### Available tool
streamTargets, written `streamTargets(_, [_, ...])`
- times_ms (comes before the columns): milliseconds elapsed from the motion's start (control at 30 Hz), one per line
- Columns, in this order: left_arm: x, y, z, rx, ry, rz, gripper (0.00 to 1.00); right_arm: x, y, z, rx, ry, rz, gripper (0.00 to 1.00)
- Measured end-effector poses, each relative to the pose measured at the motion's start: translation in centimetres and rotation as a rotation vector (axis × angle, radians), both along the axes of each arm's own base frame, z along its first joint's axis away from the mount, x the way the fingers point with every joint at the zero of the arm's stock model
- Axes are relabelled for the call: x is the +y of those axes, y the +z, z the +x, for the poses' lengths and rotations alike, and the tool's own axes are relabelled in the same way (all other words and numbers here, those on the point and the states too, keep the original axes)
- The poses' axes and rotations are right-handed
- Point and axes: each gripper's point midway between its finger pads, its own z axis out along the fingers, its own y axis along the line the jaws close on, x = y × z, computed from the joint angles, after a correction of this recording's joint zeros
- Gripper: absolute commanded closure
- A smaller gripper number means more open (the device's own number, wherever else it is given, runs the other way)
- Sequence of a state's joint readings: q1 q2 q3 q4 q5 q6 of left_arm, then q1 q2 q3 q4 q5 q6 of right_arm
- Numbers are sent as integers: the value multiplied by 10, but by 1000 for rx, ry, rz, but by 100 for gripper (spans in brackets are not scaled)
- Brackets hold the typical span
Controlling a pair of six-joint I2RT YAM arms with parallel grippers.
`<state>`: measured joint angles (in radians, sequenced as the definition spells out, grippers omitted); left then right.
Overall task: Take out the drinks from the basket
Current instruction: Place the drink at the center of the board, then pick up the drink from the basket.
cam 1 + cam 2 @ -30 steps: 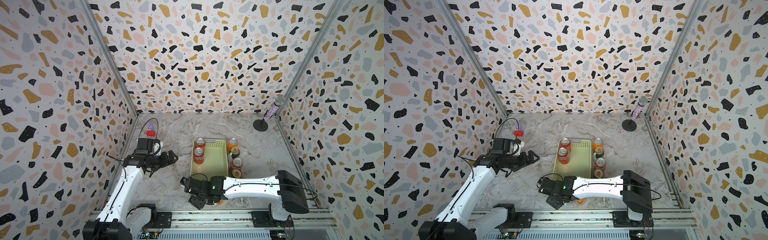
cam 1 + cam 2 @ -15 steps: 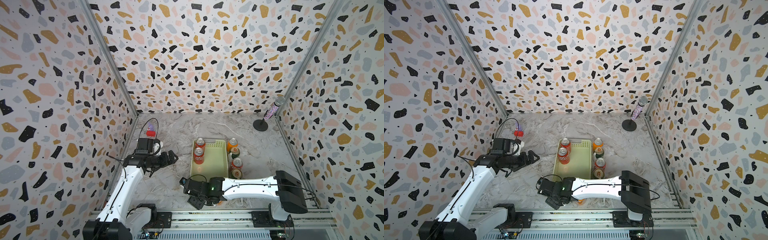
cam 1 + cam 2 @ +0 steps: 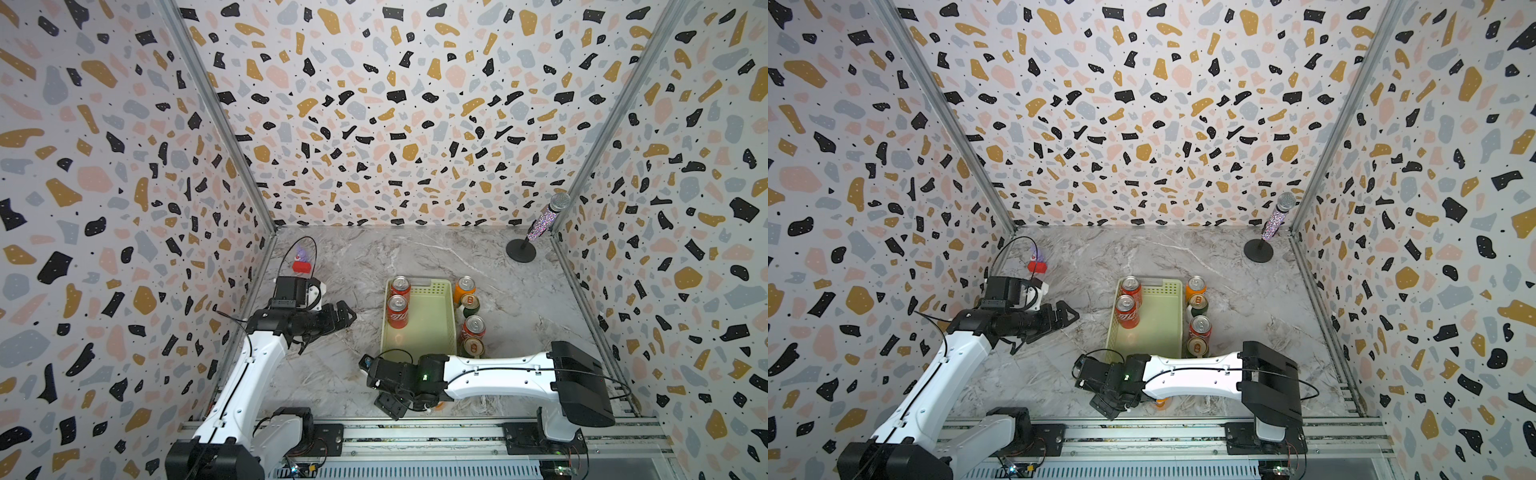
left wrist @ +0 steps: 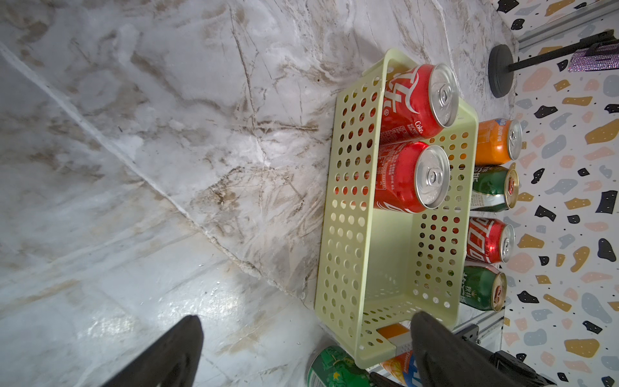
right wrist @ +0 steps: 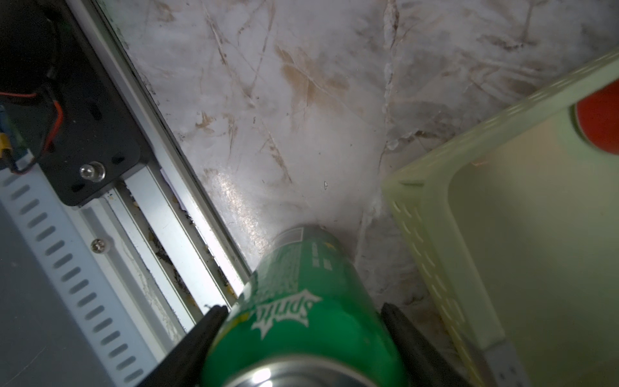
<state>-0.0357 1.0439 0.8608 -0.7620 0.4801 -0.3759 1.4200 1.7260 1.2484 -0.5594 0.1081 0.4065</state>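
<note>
Bright green can (image 5: 294,268), stood on table (image 5: 268,100) just beside basket (image 5: 422,207), is bracketed by R gripper (image 5: 299,307) (clamped or not can't be told); L gripper (image 4: 304,320) spread wide, empty; thin slick wall judged best pinched lightly mid-body.

The marble-patterned table (image 3: 415,253) carries a pale yellow-green basket (image 3: 439,286) near its middle. Just beside the basket's right long side stands a row of four: far orange can (image 3: 464,286), far dark green can (image 3: 469,304), red can (image 3: 473,327) and near dark green can (image 3: 472,347). Off the basket's near end stand a bright green can (image 5: 301,301) and a front orange can (image 3: 1160,402). Well behind the basket on the right is a microphone stand (image 3: 520,251). Behind it on the left lies a small red object (image 3: 301,267).
</note>
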Motion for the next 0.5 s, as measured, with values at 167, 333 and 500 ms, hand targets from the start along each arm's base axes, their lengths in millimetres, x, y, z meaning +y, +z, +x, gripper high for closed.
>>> streamTargets(167, [0, 0, 0, -1, 0, 2, 0, -1, 0, 1, -2, -10, -1, 20])
streamTargets(333, [2, 1, 0, -9, 4, 7, 0, 0, 9, 5, -22, -20, 10, 16])
streamTargets(500, [4, 3, 1, -13, 5, -8, 0, 4, 42, 12, -68, -36, 72, 12])
